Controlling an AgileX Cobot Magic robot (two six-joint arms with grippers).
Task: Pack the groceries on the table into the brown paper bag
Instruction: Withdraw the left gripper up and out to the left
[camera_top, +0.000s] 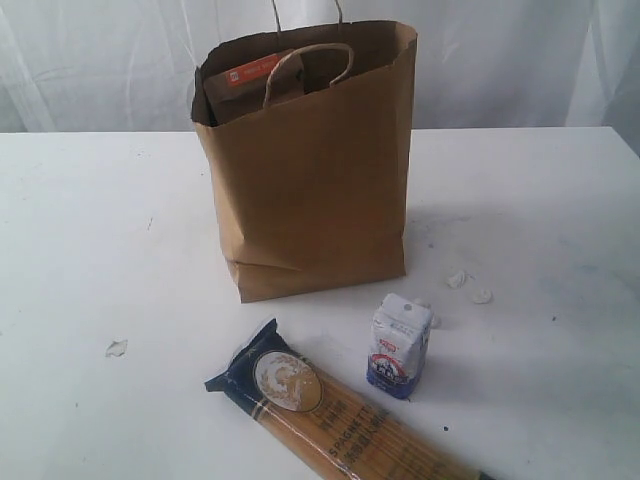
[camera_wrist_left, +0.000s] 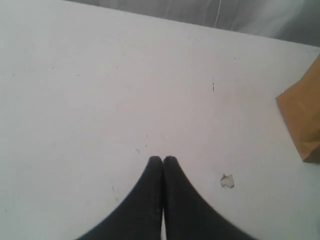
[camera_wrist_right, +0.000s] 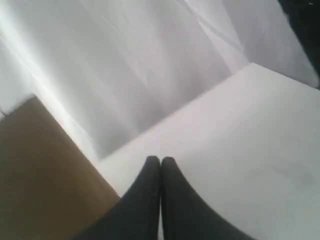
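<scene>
White surface (camera_top: 90, 230) holds the brown paper bag (camera_top: 315, 180), with small white-blue carton (camera_top: 400, 345) and long spaghetti packet (camera_top: 330, 410) in front; left tool (camera_wrist_left: 162, 159) and right tool (camera_wrist_right: 160, 159) are pressed together, empty; we should spread one above the carton first.

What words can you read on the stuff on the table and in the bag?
"SPAGHETTI": on the long spaghetti packet; the smaller print next to it is too blurred to read.
On the small white-blue carton: a red logo and blue print, too blurred to read.
On the brown pouch with orange label, inside the brown paper bag: white lettering, too small to read.
The bag's outside shows no print.
</scene>
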